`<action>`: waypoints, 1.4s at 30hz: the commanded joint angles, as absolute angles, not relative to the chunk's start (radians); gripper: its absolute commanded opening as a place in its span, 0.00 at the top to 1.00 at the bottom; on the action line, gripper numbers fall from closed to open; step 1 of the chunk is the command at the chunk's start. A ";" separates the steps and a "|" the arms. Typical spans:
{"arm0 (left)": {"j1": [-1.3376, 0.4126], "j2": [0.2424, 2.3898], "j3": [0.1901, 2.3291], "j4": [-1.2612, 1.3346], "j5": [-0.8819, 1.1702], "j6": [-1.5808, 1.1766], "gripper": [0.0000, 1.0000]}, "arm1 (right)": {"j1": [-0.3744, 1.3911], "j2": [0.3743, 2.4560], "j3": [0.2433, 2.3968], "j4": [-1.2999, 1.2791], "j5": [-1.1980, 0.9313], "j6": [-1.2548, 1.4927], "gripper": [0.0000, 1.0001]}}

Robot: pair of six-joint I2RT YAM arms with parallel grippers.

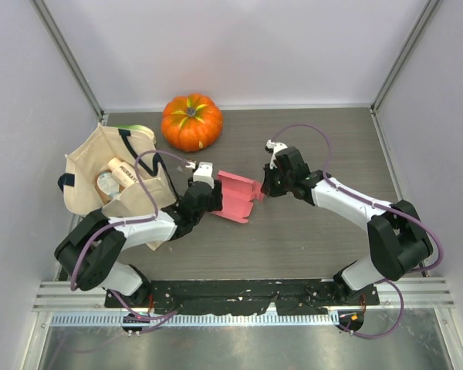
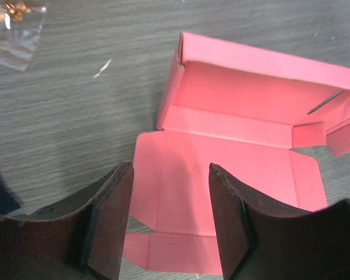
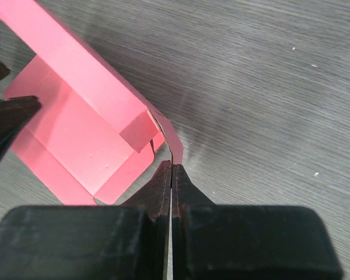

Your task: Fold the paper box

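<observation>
The paper box (image 1: 235,196) is a pink-red creased sheet lying mid-table, with one long wall folded upright (image 2: 239,116) and its flat panels spread toward the left arm. My left gripper (image 1: 214,193) stands open at the sheet's left edge. Its two fingers straddle the flat panel (image 2: 170,175) with a wide gap and do not squeeze it. My right gripper (image 1: 264,187) is at the box's right end. Its jaws are pressed together (image 3: 172,165) on the thin end tab of the box (image 3: 76,128), which runs edge-on into the fingertips.
An orange pumpkin (image 1: 190,121) sits at the back of the table. A beige tote bag (image 1: 112,181) holding several items lies at the left, close behind the left arm. A small clear plastic packet (image 2: 14,26) lies on the table left of the box.
</observation>
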State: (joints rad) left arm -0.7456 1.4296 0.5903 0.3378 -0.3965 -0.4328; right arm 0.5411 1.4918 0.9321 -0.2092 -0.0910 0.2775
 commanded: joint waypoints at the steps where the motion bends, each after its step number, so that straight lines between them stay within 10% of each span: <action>1: -0.744 1.488 0.641 0.390 -0.377 -0.422 0.41 | 0.541 1.456 0.933 -0.195 -0.149 0.256 0.99; 15: -0.744 1.609 0.739 0.383 -0.488 -0.342 0.49 | 0.538 1.473 0.953 -0.207 -0.172 0.238 1.00; 22: -0.744 1.631 0.738 0.403 -0.495 -0.321 0.84 | 0.538 1.471 0.951 -0.204 -0.163 0.271 0.98; 32: -0.779 1.591 0.606 0.515 -0.581 -0.333 1.00 | 0.538 1.310 0.750 -0.065 -0.029 0.586 0.41; 42: -0.784 1.459 0.482 0.520 -0.603 -0.574 1.00 | 0.543 1.259 0.370 0.536 -0.167 0.972 0.39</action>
State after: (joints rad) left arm -0.7807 1.5345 0.5247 0.4568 -0.5613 -0.4465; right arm 0.5400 1.2526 0.4545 0.2020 -0.1131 0.7540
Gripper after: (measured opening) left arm 0.081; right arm 0.617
